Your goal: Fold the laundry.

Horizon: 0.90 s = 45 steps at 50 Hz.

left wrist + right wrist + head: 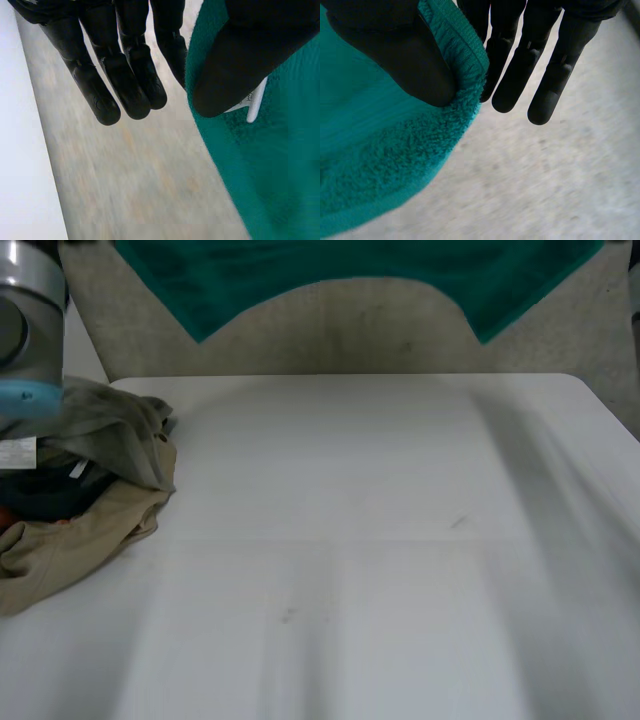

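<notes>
A green towel [300, 270] hung between the left robot hand [120, 75] and the right robot hand [517, 70], beyond the far edge of the white surface [350, 540].

On the left robot hand's side, a pile of clothes [90, 490] in grey, tan and dark cloth lay heaped at the edge of the surface, partly under the left arm [25, 320]. The left robot hand had its fingers almost straight and its thumb pressed onto the towel near its edge, just beside a white label [255, 102], pinching the cloth. Between the two robot hands the towel's lower edge arched upward, with a corner hanging down towards each hand. The right robot hand had straight fingers behind the towel's hemmed edge and its thumb on the front, pinching it too.
</notes>
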### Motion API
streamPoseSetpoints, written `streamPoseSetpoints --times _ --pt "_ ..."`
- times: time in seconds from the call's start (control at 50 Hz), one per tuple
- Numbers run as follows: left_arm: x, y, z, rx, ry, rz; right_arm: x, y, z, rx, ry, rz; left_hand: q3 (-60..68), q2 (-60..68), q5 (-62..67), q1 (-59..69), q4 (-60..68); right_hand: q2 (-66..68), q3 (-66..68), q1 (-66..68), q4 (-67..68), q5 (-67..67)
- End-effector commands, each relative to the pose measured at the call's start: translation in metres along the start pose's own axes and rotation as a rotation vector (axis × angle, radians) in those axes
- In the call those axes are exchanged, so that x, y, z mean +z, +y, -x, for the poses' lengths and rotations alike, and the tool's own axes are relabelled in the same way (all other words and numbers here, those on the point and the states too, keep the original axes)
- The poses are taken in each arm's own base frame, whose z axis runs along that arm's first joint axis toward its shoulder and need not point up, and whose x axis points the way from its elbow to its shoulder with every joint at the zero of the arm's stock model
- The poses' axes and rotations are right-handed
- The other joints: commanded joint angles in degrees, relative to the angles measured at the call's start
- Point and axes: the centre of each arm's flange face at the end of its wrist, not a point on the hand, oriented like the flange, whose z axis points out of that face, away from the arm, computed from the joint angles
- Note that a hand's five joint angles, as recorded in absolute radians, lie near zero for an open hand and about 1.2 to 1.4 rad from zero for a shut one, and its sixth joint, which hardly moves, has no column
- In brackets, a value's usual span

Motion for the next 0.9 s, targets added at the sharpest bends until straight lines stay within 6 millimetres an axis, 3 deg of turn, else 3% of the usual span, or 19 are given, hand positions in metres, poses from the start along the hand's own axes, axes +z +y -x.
streamPoseSetpoints --times 0.02,0.1,0.18,0.26,0.32,0.38,0.44,0.48,0.5,0.58,0.62,0.7,0.9 --pt "-0.038 0.062 -0.009 -0.019 0.049 0.208 -0.036 0.030 0.039 0.128 -0.198 0.185 11.77 11.45 14.43 14.29 11.29 12.90 12.08 15.49 11.34 12.97" --pt "-0.069 0.105 -0.019 -0.031 0.093 0.336 -0.071 0.056 0.069 0.186 -0.308 0.332 11.77 11.45 14.43 14.29 11.29 12.90 12.08 15.49 11.34 12.97" --pt "-0.114 0.155 -0.025 -0.030 0.136 0.516 -0.119 0.083 0.098 0.207 -0.434 0.524 11.77 11.45 14.43 14.29 11.29 12.90 12.08 15.49 11.34 12.97" --pt "-0.147 0.173 -0.026 -0.011 0.165 0.668 -0.153 0.093 0.109 0.164 -0.555 0.661 11.77 11.45 14.43 14.29 11.29 12.90 12.08 15.49 11.34 12.97" --pt "-0.163 0.170 -0.024 0.000 0.184 0.762 -0.166 0.095 0.104 0.136 -0.612 0.735 11.77 11.45 14.43 14.29 11.29 12.90 12.08 15.49 11.34 12.97" --pt "-0.183 0.154 -0.019 0.007 0.201 0.895 -0.180 0.089 0.088 0.103 -0.683 0.839 11.77 11.45 14.43 14.29 11.29 12.90 12.08 15.49 11.34 12.97" --pt "-0.205 0.124 -0.016 0.000 0.235 1.039 -0.198 0.071 0.069 0.090 -0.771 0.959 11.77 11.45 14.43 14.29 11.29 12.90 12.08 15.49 11.34 12.97" --pt "-0.232 0.095 -0.016 -0.001 0.296 1.198 -0.218 0.055 0.054 0.075 -0.858 1.074 11.77 11.45 14.43 14.29 11.29 12.90 12.08 15.49 11.34 12.97" --pt "-0.239 0.088 -0.016 0.002 0.319 1.238 -0.234 0.045 0.043 0.051 -0.931 1.163 11.77 11.45 14.43 14.29 11.29 12.90 12.08 15.49 11.34 12.97" --pt "-0.269 0.059 -0.016 0.032 0.431 1.404 -0.256 0.029 0.024 -0.085 -1.065 1.214 11.77 11.45 14.43 14.29 11.29 12.90 12.08 15.49 11.34 12.97" --pt "-0.272 0.055 -0.014 0.058 0.464 1.409 -0.255 0.029 0.022 -0.153 -1.079 1.163 11.77 11.45 14.43 14.29 11.29 12.90 12.08 15.49 11.34 12.97" --pt "-0.258 0.060 -0.013 0.129 0.472 1.301 -0.242 0.036 0.033 -0.189 -1.000 1.065 11.77 11.45 14.43 14.29 11.29 12.90 12.08 15.49 11.34 12.97" --pt "-0.200 0.108 -0.019 0.170 0.270 1.092 -0.190 0.067 0.066 -0.084 -0.742 0.926 11.77 11.45 14.43 14.29 11.29 12.90 12.08 15.49 11.34 12.97"
